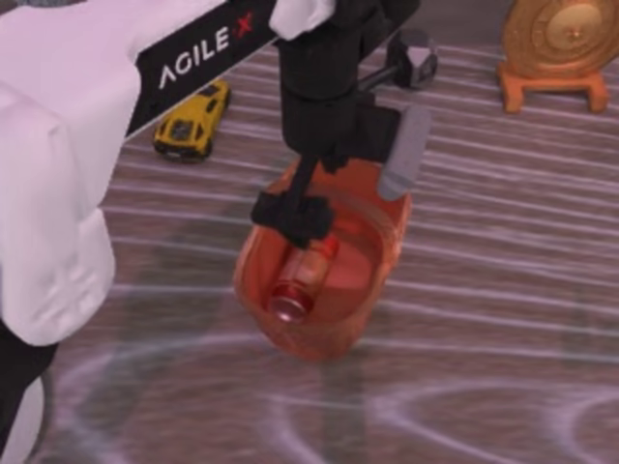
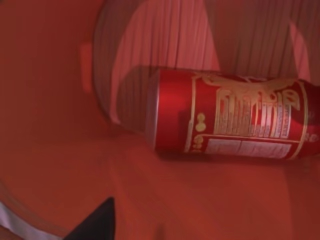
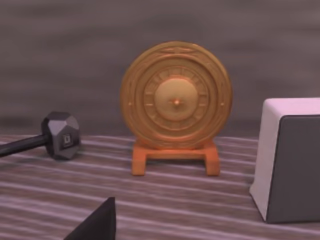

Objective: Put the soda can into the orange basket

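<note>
A: Though the left arm blocks much of the top view, the job reads as near done. The soda can [image 1: 298, 278] lies on its side inside the orange basket [image 1: 379, 290], resting on the floor of it, silver end toward the near rim.

B: Left to right, then?

A: Far left, the white bulk of the left arm. Behind it a yellow toy car [image 1: 194, 120] on the table [image 1: 503, 290]. Centre, the left gripper [image 1: 290, 218] hangs over the basket's far edge, just above the can's upper end. Up and right of it, a dark dumbbell [image 1: 416, 56]. Far right corner, a golden disc on an orange stand [image 1: 558, 50].

B: Is the claw on the can?

A: Cannot tell. The top view shows only the dark gripper body above the can. The left wrist view shows the can [image 2: 235, 115] lying free on the basket's red wall [image 2: 50, 125], with one dark fingertip [image 2: 97, 222] at the edge, clear of it. My judgement: released, though the spread of the fingers is not shown.

B: Right arm?

A: Parked off to the right; its wrist camera faces the disc [image 3: 176, 100] and the dumbbell [image 3: 60, 135]. Fingers not readable.

B: What's left?

A: Likely only lifting the left arm clear. Basket holds the can and nothing else visible.
</note>
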Robot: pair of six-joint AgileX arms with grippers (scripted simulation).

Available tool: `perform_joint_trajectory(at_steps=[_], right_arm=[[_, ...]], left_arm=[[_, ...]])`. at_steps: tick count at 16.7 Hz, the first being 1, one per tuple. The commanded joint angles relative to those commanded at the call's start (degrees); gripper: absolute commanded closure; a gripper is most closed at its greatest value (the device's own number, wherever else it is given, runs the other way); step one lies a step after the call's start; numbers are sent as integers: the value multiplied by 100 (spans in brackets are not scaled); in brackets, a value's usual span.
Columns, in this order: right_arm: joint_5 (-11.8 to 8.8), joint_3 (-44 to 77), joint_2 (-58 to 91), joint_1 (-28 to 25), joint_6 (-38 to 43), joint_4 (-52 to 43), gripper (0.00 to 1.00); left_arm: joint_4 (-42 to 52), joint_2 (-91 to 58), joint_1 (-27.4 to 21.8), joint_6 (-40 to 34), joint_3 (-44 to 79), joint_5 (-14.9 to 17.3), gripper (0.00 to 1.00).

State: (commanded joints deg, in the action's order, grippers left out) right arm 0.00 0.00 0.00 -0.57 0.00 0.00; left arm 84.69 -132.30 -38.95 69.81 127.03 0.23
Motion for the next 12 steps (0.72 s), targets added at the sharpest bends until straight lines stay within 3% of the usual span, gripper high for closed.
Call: perform_joint_trajectory(at_steps=[2, 12], right_arm=[[0, 0, 0, 0, 0, 0, 0], [0, 0, 0, 0, 0, 0, 0]], left_arm=[[0, 0, 0, 0, 0, 0, 0], [0, 0, 0, 0, 0, 0, 75]])
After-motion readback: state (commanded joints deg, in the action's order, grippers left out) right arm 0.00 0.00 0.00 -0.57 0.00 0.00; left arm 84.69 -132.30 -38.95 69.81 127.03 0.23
